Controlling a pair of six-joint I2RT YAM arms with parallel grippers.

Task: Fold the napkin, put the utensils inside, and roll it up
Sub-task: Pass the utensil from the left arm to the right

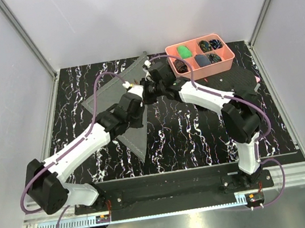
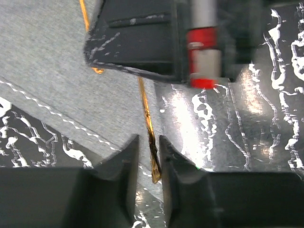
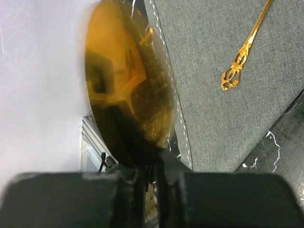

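Observation:
The grey napkin (image 1: 109, 92) lies folded in a triangle on the left half of the table. Both grippers meet over its right edge. My right gripper (image 3: 154, 164) is shut on the gold spoon (image 3: 128, 80), whose bowl fills the right wrist view just above the fingers. My left gripper (image 2: 148, 142) stands slightly open around the end of the spoon's slim handle (image 2: 146, 111), with a gap beside it. A second gold utensil (image 3: 244, 47) lies on the napkin (image 3: 228, 109); only its ornate handle shows. From above, the left gripper (image 1: 138, 97) and right gripper (image 1: 147, 89) nearly touch.
A pink tray (image 1: 203, 71) with small dark and green items stands at the back right. A dark mat (image 1: 238, 81) lies in front of it. The black marbled tabletop (image 1: 190, 137) is ringed by white walls and metal posts.

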